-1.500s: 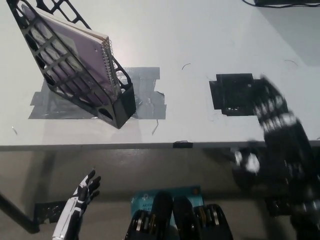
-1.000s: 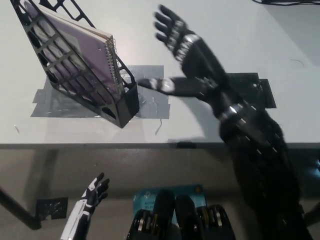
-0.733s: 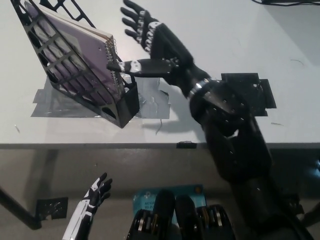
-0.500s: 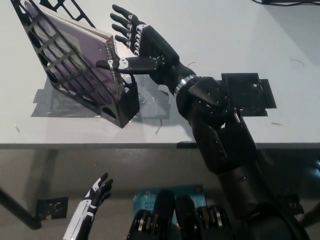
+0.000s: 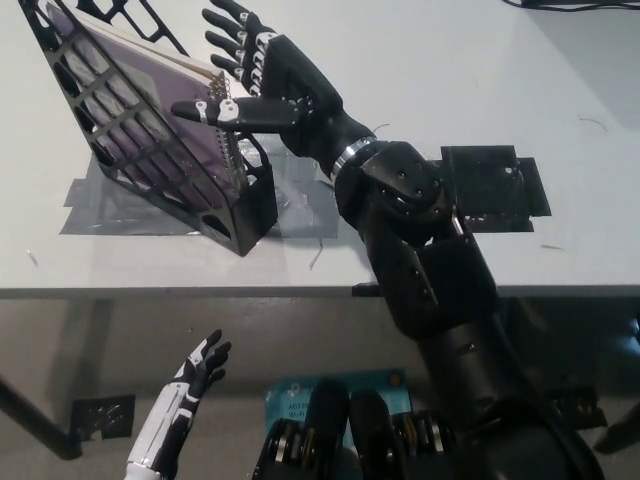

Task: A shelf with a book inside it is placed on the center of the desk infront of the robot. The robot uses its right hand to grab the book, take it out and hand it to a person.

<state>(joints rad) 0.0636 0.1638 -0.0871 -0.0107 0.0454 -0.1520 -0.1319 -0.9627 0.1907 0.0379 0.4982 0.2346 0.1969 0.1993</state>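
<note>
A black lattice shelf [image 5: 150, 150] leans on the desk at the upper left. Inside it stands a purple spiral-bound book [image 5: 165, 100], its wire spine facing right. My black right hand [image 5: 262, 80] is open at the book's spine edge: the thumb lies across the purple cover and the other fingers spread past the top edge behind it. The fingers have not closed on the book. My white left hand [image 5: 195, 370] rests open below the desk's front edge at the lower left.
Grey tape [image 5: 110, 205] holds the shelf's base to the white desk [image 5: 450, 80]. A black taped patch [image 5: 495, 185] lies on the desk to the right of my arm. The desk's front edge runs across the picture's middle.
My right arm swung up from the lower right, across the desk, to the shelf. The hand now straddles the book's spine edge with the thumb over the cover. The left hand barely moved.
</note>
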